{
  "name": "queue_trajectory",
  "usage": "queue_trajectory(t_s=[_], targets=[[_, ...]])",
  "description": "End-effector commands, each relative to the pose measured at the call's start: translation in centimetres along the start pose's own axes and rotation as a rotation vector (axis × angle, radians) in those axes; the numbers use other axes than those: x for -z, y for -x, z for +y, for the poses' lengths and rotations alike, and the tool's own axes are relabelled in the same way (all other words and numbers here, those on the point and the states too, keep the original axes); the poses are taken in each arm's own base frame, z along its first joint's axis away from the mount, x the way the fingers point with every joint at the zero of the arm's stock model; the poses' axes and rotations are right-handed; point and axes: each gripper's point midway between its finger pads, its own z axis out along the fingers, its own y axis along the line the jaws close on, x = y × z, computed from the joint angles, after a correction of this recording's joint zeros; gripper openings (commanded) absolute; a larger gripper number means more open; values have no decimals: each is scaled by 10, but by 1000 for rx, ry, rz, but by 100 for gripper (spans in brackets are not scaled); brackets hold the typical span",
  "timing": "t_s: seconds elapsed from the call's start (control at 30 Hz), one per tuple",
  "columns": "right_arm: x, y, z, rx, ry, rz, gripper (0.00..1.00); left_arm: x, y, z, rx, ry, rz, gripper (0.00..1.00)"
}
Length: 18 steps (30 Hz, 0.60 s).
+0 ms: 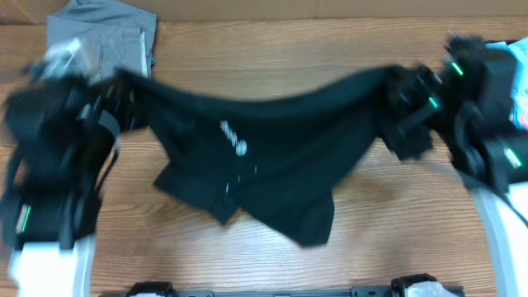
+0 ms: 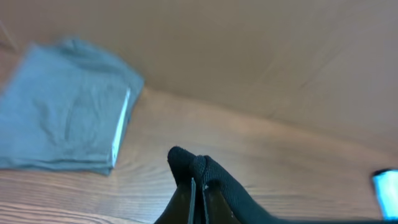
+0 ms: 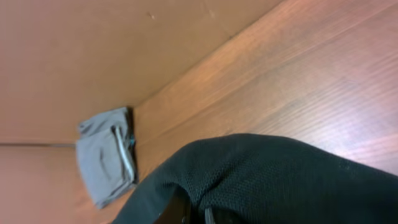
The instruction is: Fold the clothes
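Note:
A black mesh garment (image 1: 264,157) with a small white logo hangs stretched between my two grippers above the wooden table, its lower part drooping onto the wood. My left gripper (image 1: 124,87) is shut on its left top corner, seen as a pinched black fold in the left wrist view (image 2: 198,180). My right gripper (image 1: 394,87) is shut on its right top corner; the cloth (image 3: 261,180) covers the fingers in the right wrist view. A folded grey garment (image 1: 103,37) lies at the back left and shows in the left wrist view (image 2: 62,109) and the right wrist view (image 3: 106,162).
A brown cardboard wall (image 1: 330,8) runs along the table's far edge. A light blue and white item (image 1: 521,91) sits at the far right edge. Bare wood (image 1: 247,272) lies in front of the hanging garment.

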Motion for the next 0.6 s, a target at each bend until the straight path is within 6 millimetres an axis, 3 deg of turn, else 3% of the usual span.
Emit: queue_trajectory(t_s=[0.0,0.1,0.27,0.33,0.4,0.43,0.57], targets=[[-35,3,13,92,44,55,4,-63,-3,3,-31,14,105,4],[-34,17,29,146,96,60,4,-74,19,-11,-54,-22,128,4],[19,56,35,159,86,-31,4,-36,58,-25,-143,-23,95,4],[31,60,30,145,67,-35,4,-25,59,-26,-164,-23,103,4],[31,52,21,133,35,4,6,-21,44,-22,-161,-7,167,4],[25,44,13,138,9,43,13,-23,31,-18,-155,3,223,4],[-12,-11,-31,94,-127,273,71,-47,-39,-1,-122,34,494,4]])
